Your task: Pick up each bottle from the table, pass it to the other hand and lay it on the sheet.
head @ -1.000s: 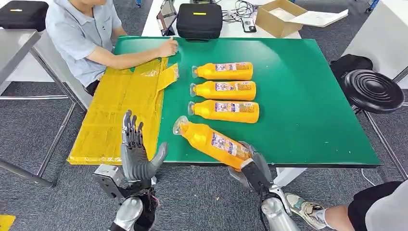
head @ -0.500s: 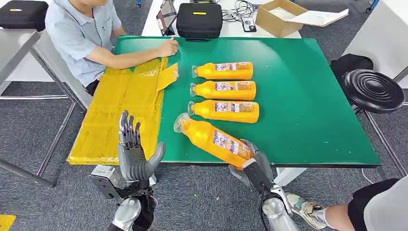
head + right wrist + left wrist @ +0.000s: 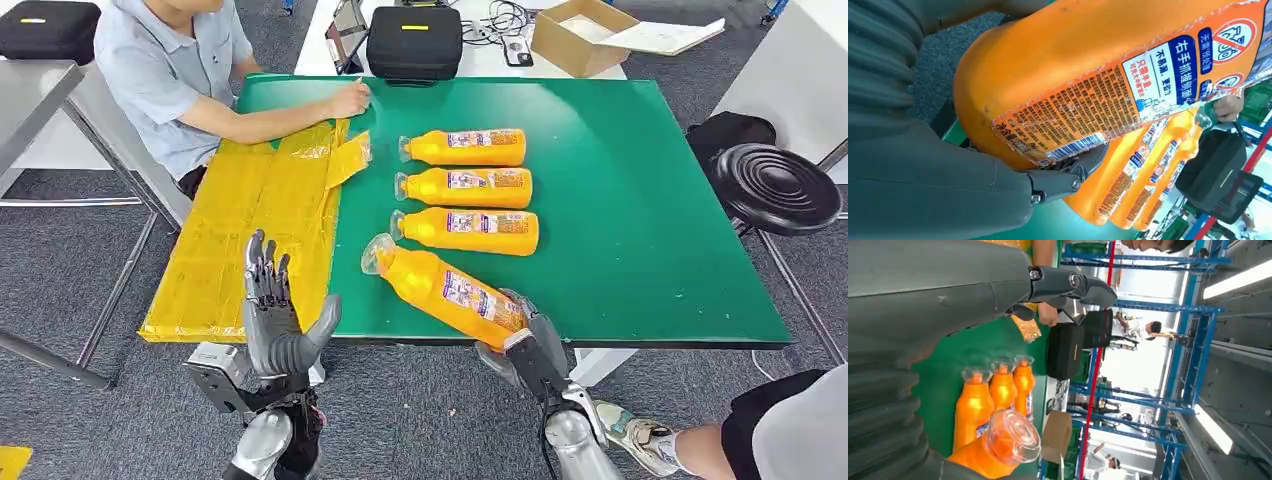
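Right hand (image 3: 522,345) clamped round base of near bottle (image 3: 440,288) at tabletop (image 3: 640,200) front edge. Long axis runs diagonally, cap toward left hand (image 3: 275,315), which waits empty, fingers spread, beside sheet (image 3: 250,220). Three bottles (image 3: 465,188) lie beyond.

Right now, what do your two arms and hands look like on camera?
Both arms are silver metal at the forearm. The left hand has a grey palm and thumb with darker, segmented fingers, and a boxy grey block at its wrist. The right hand is dark grey. Up close, a grey ribbed cover shows behind each hand.
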